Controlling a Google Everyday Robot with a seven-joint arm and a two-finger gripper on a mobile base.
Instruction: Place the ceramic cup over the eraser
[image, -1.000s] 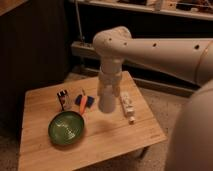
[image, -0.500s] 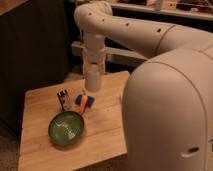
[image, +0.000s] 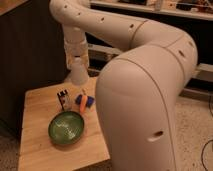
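Note:
The ceramic cup (image: 78, 75), white and tapered, hangs from my gripper (image: 77, 64) above the back edge of the wooden table (image: 35, 147). The gripper is shut on the cup, which hides the fingers. The eraser (image: 62, 99), a small dark upright block with white marks, stands on the table below and slightly left of the cup, apart from it.
A green round bowl (image: 66, 127) sits in front of the eraser. A small blue and orange object (image: 84, 102) lies right of the eraser. My bulky white arm (image: 140, 100) covers the right half of the table. A dark cabinet (image: 25, 45) stands behind, at the left.
The arm has swung left with the cup, from over the table's right-middle to near the eraser. The arm now fills the right side and hides the long white bar.

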